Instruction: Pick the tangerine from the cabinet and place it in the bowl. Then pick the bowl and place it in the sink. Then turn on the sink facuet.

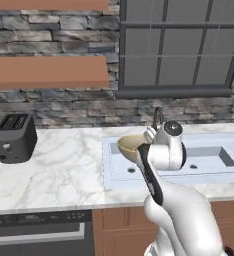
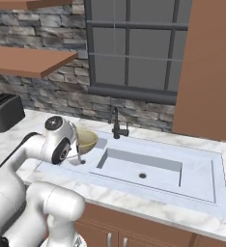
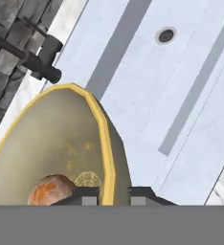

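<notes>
In the hand view my gripper [image 3: 111, 196] is shut on the rim of the gold-olive bowl [image 3: 51, 148], one finger inside and one outside. The tangerine [image 3: 50, 190] lies in the bowl, close to the fingertips. From the base views, the bowl [image 1: 129, 146] [image 2: 87, 140] hangs tilted above the left end of the sink [image 1: 209, 160] [image 2: 197, 169], with the arm's wrist covering the fingers. The black faucet [image 1: 157, 118] [image 2: 116, 123] [image 3: 37, 60] stands just behind the bowl. The cabinet [image 2: 206, 67] shows as a flat reddish-brown panel at the right.
A black toaster [image 1: 15, 137] [image 2: 4, 112] stands on the white marble counter [image 1: 64, 170] to the left. Brown wall shelves [image 1: 49, 72] hang above it. The drain hole [image 3: 166, 35] [image 2: 142, 175] marks the basin floor. A dark appliance front [image 1: 39, 230] sits under the counter.
</notes>
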You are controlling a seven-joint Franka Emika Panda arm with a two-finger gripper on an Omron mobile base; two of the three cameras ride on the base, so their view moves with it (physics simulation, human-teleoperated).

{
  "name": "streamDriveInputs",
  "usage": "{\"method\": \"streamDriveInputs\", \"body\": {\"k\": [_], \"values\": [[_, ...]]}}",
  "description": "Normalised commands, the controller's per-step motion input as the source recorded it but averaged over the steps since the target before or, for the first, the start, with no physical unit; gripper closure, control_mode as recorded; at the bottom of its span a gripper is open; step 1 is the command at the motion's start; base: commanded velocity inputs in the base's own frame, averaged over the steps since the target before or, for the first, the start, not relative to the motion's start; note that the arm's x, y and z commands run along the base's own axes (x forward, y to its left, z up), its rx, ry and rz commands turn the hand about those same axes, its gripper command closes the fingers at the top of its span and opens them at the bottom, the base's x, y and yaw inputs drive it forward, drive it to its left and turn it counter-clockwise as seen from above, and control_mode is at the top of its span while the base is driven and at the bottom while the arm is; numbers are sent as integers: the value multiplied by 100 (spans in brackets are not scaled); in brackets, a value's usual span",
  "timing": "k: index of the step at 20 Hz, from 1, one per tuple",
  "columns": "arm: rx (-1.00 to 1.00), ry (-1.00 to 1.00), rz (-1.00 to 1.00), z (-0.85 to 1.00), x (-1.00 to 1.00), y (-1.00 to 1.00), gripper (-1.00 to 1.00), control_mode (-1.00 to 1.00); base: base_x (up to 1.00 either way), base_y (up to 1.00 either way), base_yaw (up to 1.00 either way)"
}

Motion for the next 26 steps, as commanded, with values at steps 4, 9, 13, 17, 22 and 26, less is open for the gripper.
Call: {"method": "streamDriveInputs", "body": {"k": [4,9,13,17,22,26], "values": [[-10,3,-42,-21,46,35,100,-100,0,0,0],[-6,6,-35,-18,10,23,100,-100,0,0,0],[0,9,-28,-8,0,5,100,-100,0,0,0],[0,4,-21,-1,1,7,100,-100,0,0,0],[0,8,-9,-1,10,20,100,-100,0,0,0],[0,6,0,-14,12,24,100,-100,0,0,0]]}}
